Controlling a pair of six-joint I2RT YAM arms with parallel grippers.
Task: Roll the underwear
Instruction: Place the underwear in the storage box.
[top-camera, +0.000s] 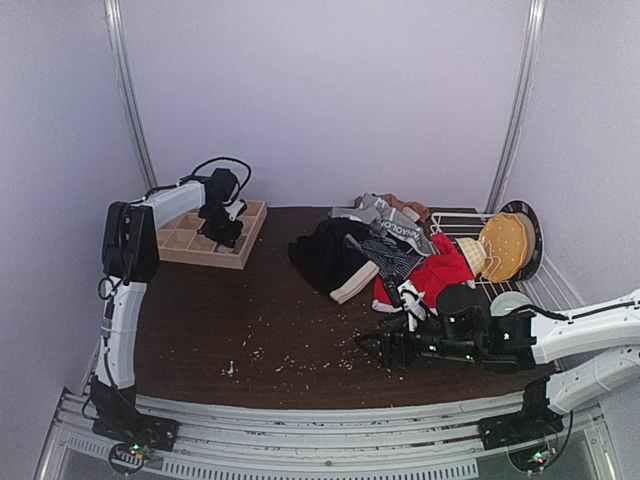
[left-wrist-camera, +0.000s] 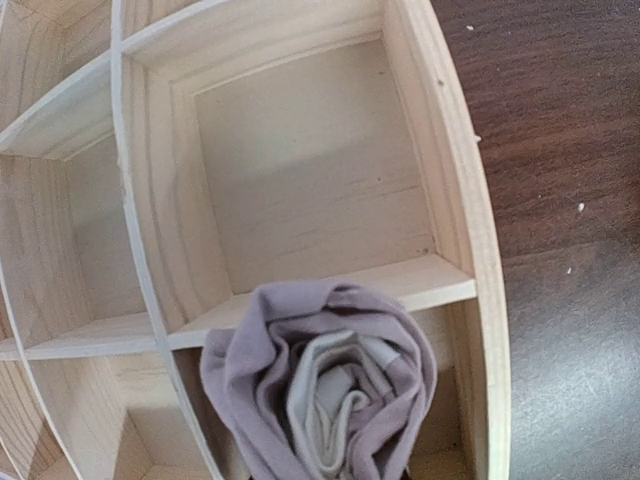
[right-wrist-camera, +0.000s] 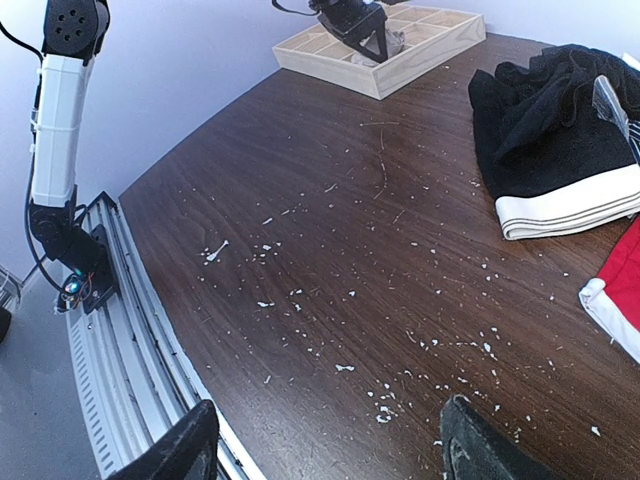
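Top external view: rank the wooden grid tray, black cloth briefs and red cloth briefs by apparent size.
Largest: wooden grid tray and black cloth briefs, too alike to rank.
Smallest: red cloth briefs, though a grey striped garment and the right arm cover part.

The rolled underwear is showing dusty mauve, its inner folds coming up pale grey-white. The grid tray is looking pale blond wood. The table is reading dark brown, flecked with white specks. Over on the right, the black briefs are flashing a cream waistband, the red briefs are glowing beside them, and the striped pair is showing grey and dark.
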